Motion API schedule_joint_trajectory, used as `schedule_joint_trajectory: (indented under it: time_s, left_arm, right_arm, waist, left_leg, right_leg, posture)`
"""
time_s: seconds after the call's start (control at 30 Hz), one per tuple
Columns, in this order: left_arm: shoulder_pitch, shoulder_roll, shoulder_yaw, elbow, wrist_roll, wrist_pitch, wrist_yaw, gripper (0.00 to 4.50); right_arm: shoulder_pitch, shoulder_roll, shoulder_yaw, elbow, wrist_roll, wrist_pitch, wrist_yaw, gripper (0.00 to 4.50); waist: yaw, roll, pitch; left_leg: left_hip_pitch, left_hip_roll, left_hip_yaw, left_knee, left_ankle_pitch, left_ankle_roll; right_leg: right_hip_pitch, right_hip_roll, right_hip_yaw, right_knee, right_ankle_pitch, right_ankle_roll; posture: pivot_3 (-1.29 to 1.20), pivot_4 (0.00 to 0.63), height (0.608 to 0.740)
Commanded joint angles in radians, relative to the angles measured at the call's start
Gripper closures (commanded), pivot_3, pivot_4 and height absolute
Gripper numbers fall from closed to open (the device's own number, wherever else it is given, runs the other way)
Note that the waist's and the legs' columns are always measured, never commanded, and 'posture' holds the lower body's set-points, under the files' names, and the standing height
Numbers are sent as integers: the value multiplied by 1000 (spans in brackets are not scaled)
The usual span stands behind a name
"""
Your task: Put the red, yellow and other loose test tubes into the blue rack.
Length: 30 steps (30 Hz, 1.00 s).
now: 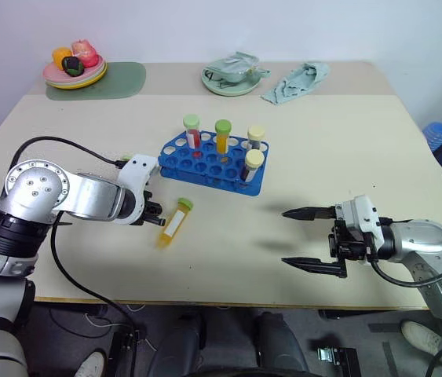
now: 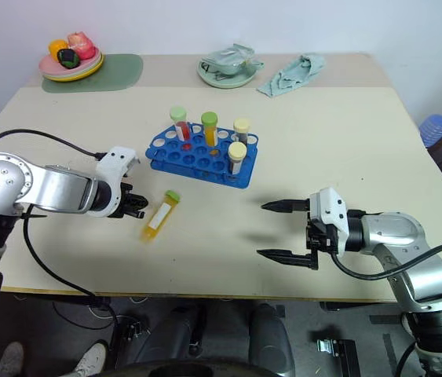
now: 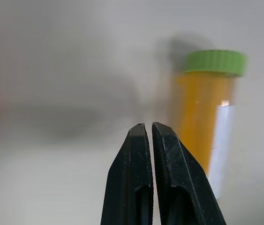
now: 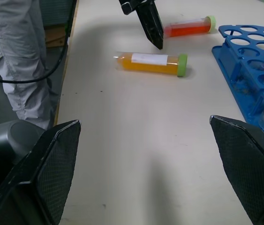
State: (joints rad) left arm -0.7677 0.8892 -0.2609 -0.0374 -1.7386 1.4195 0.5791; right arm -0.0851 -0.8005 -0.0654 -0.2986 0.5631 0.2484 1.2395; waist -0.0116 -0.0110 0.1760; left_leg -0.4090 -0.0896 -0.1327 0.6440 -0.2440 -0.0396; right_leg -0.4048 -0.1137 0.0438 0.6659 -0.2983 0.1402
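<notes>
yellow tube lies flat just in front of blue rack | likely light, rigid, smooth, prone to roll: grip mid-barrel below cap | left gripper clenched empty beside it | right gripper spread wide, well right of rack

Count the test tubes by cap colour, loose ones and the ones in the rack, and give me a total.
Green-capped tubes: 4
Cream-capped tubes: 2
Total: 6
</notes>
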Motion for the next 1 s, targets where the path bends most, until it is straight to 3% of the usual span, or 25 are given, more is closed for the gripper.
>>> schedule_joint_trajectory:
  time_s: [0.03,0.13,0.33,0.87,1.0]
  left_arm:
    - [-37,22,19,-71,116,37,-77,4335]
    - [-45,15,39,-81,175,55,-121,3072]
    - [-77,-35,60,-58,211,111,-176,28]
    - [-110,-200,71,54,273,195,-117,28]
    - [-112,-212,68,63,273,195,-94,1301]
  right_arm:
    - [3,3,-14,-37,14,4,-11,0]
    - [11,1,-19,-56,21,18,-24,0]
    - [12,-4,-25,-76,29,38,-40,0]
    - [28,-4,-37,-118,40,78,-71,0]
    - [35,-1,-39,-131,42,85,-82,0]
  waist:
    - [0,0,0]
    - [-1,0,0]
    - [1,0,0]
    - [0,0,0]
    - [0,0,0]
  left_leg:
    - [0,0,0,0,0,0]
    - [0,0,0,0,0,0]
    - [0,0,0,0,0,0]
    - [0,0,0,0,0,1]
    - [0,0,0,1,0,1]
  right_leg:
    - [0,0,0,0,0,0]
    - [0,0,0,0,0,0]
    - [0,0,0,0,0,0]
    - [0,0,0,0,0,0]
    - [0,0,0,0,0,0]
  posture:
    - [0,150,740]
    - [0,150,740]
    - [0,150,740]
    - [0,150,740]
    - [0,150,740]
